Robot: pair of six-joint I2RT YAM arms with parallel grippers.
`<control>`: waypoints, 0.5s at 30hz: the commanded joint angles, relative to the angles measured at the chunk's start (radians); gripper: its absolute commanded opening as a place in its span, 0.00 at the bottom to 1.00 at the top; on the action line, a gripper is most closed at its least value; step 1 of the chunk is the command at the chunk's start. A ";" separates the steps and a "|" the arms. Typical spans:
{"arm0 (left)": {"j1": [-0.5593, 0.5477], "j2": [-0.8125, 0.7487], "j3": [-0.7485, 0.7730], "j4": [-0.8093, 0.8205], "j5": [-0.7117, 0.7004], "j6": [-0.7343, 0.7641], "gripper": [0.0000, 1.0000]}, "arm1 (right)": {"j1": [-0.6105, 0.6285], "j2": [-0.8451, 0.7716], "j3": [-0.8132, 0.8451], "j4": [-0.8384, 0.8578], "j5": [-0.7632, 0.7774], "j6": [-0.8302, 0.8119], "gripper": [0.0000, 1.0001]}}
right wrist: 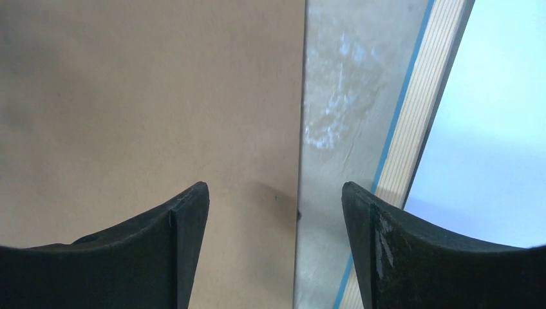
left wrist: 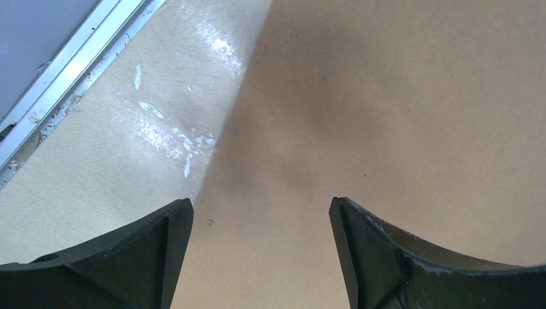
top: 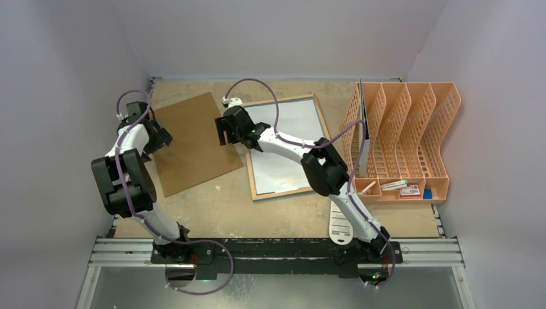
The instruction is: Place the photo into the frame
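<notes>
Table (top: 225, 206), left of frame (right wrist: 415, 129): left gripper (left wrist: 261, 206) and right gripper (right wrist: 275, 190) gape over board (top: 193, 141) edges; I'd grip the likely fragile frame's border.

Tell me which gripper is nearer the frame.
Right. The right gripper hovers, jaws open, straddling the gap between the backing board and the left edge of the frame; the left gripper sits across the board, over its far left edge.

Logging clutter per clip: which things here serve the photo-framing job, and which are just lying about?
Job: frame, wood back up; apparently the photo, white back up, inside it; brown backing board; left hand and right hand, both open.
Lying about: orange file organizer; small items in its front tray.
</notes>
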 commanded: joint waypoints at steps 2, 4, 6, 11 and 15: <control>0.028 0.050 0.049 0.029 -0.038 0.030 0.82 | -0.012 0.014 0.075 0.116 -0.057 -0.097 0.77; 0.036 0.061 0.051 0.046 -0.041 0.034 0.82 | -0.011 0.045 0.115 0.117 -0.077 -0.096 0.76; 0.044 0.074 0.046 0.069 -0.037 0.040 0.81 | -0.011 0.073 0.146 0.115 -0.090 -0.096 0.75; 0.080 0.106 0.014 0.138 0.077 0.062 0.79 | -0.017 0.134 0.214 0.067 -0.114 -0.053 0.72; 0.110 0.133 -0.009 0.189 0.196 0.028 0.77 | -0.019 0.166 0.233 0.042 -0.089 -0.016 0.71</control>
